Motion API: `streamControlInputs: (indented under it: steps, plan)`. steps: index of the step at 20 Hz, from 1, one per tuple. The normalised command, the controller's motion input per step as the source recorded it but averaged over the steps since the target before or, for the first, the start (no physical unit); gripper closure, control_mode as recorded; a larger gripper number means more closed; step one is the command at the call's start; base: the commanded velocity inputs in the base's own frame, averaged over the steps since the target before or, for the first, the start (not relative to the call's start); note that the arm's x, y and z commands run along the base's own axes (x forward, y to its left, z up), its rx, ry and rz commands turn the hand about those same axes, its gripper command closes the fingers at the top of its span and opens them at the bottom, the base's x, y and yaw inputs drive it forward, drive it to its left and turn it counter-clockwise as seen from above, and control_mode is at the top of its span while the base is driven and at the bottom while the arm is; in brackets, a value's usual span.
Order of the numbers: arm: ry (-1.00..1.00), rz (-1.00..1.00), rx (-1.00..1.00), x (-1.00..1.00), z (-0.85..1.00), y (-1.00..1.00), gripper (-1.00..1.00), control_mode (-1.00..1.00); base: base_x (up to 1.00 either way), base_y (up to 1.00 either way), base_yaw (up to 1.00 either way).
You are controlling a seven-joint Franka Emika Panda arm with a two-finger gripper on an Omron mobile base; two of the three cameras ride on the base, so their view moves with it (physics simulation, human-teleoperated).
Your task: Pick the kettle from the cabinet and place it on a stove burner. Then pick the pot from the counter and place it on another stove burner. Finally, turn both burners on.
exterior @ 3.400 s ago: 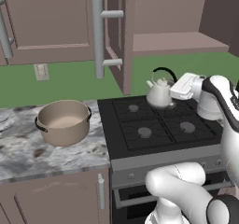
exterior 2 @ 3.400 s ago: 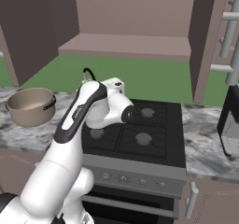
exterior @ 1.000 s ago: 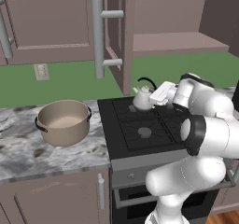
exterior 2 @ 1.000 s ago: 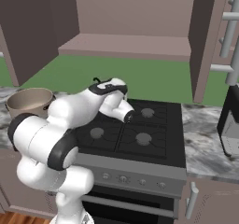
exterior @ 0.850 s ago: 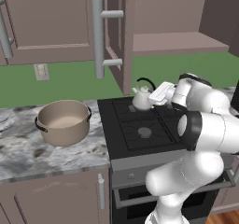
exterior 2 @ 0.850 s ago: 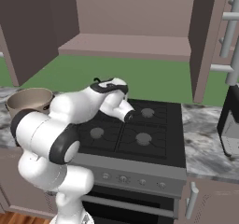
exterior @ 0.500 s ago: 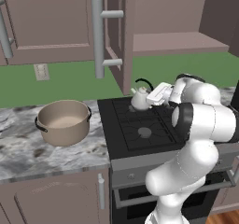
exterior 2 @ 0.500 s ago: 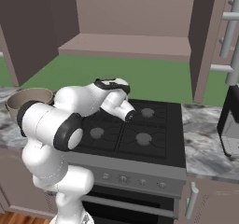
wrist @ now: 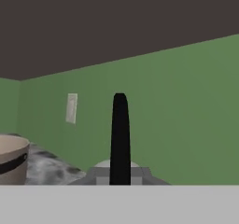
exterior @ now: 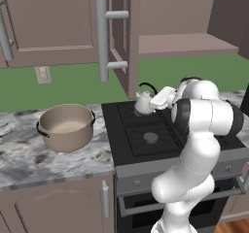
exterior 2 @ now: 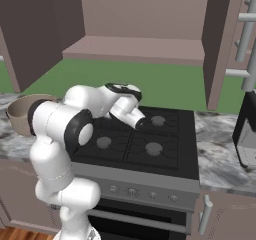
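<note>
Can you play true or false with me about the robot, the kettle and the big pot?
1. The kettle is over the stove's back-left corner. True.
2. The pot sits on a burner. False: it rests on the counter, left of the stove.
3. The gripper is shut on the kettle's handle. True.
4. The pot has a lid on. False: it is open, with its pale inside showing.
5. The cabinet door is closed. False: it stands open, with a bare shelf inside.
</note>
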Motion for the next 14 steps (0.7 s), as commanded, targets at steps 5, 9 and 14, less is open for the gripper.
streamControlInputs:
  steps: [5, 9, 14]
  plan:
    - [0.0, 0.0, 0.0, 0.3, -0.12, 0.02, 1.0, -1.0, 0.0, 0.0, 0.0]
    - [0.0, 0.0, 0.0, 0.3, -0.14, 0.02, 1.0, -1.0, 0.0, 0.0, 0.0]
    - [0.0, 0.0, 0.0, 0.27, -0.15, 0.02, 1.0, -1.0, 0.0, 0.0, 0.0]
